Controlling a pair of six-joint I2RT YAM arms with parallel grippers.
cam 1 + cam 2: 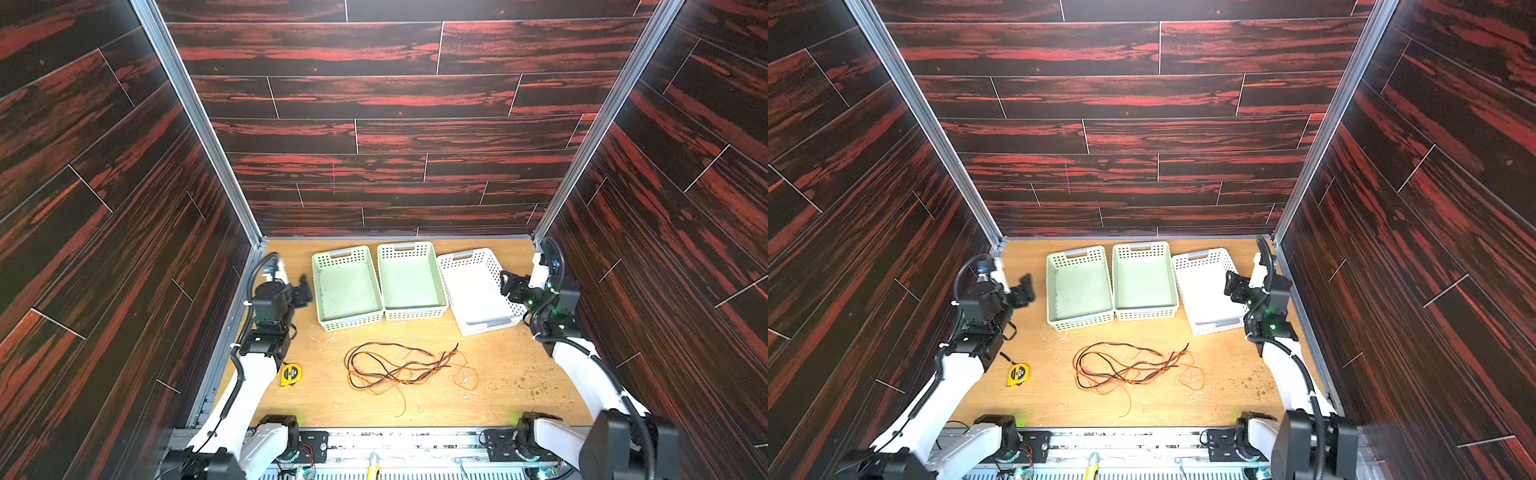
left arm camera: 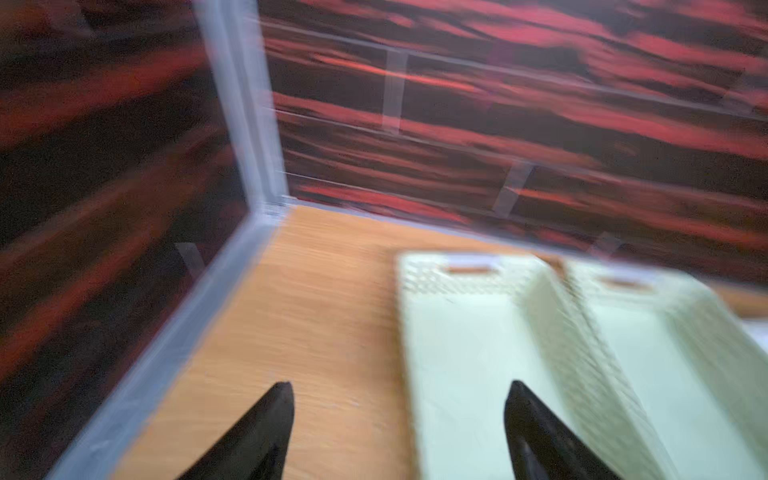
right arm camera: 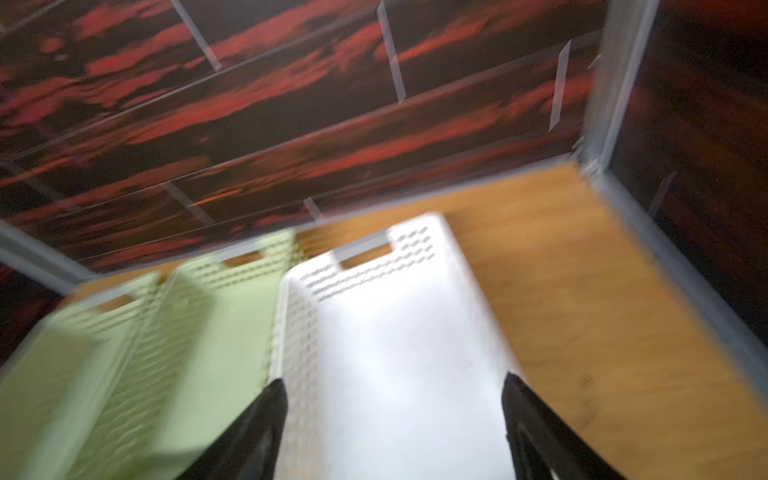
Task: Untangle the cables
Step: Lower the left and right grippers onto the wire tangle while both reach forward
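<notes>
I see cables (image 1: 409, 368) heaped on near half of tabletop (image 1: 332, 403), long axis left-right. Left pincer (image 1: 304, 291) and right pincer (image 1: 508, 284) sit farther back, wide, empty. Neither clearly nearer.

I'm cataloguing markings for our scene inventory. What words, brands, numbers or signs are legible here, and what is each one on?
No text here can be read.
Yellow tape measure: dark round label on its face, too small to read.
Left green basket, middle green basket, white basket: no print visible.
Both wrist views: motion-blurred, no text shows.
</notes>
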